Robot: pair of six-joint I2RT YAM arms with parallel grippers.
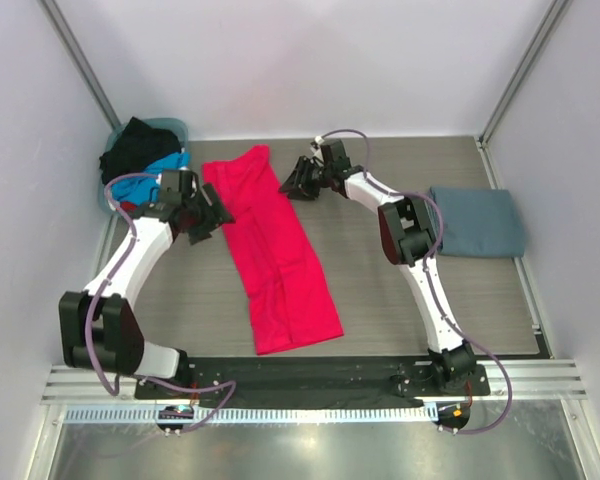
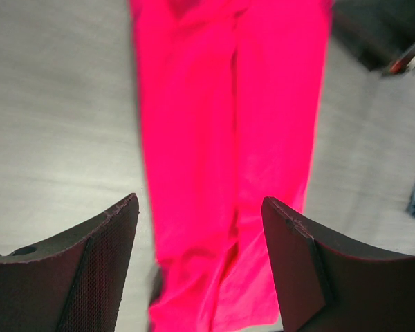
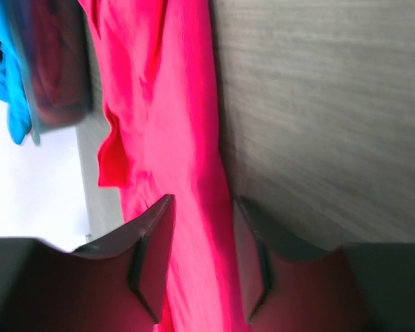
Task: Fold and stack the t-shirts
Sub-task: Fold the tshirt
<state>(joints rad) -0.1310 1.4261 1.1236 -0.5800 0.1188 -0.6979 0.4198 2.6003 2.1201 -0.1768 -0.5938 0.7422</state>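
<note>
A bright red-pink t-shirt (image 1: 277, 255), folded into a long strip, lies slantwise on the table from the back centre toward the front. My left gripper (image 1: 218, 215) is open just off the strip's left edge near its far end. In the left wrist view the shirt (image 2: 228, 138) runs under the gap of that gripper (image 2: 199, 200). My right gripper (image 1: 293, 182) is closing at the strip's right edge near the far end. In the right wrist view the shirt's edge (image 3: 173, 124) lies between the jaws of that gripper (image 3: 204, 200). A folded slate grey-blue t-shirt (image 1: 477, 222) lies at the right.
A teal bin (image 1: 175, 128) at the back left corner holds black (image 1: 135, 145) and bright blue (image 1: 165, 165) shirts. In the right wrist view it (image 3: 33, 104) shows blue and dark red cloth. White walls enclose the grey wood-grain table (image 1: 380, 300).
</note>
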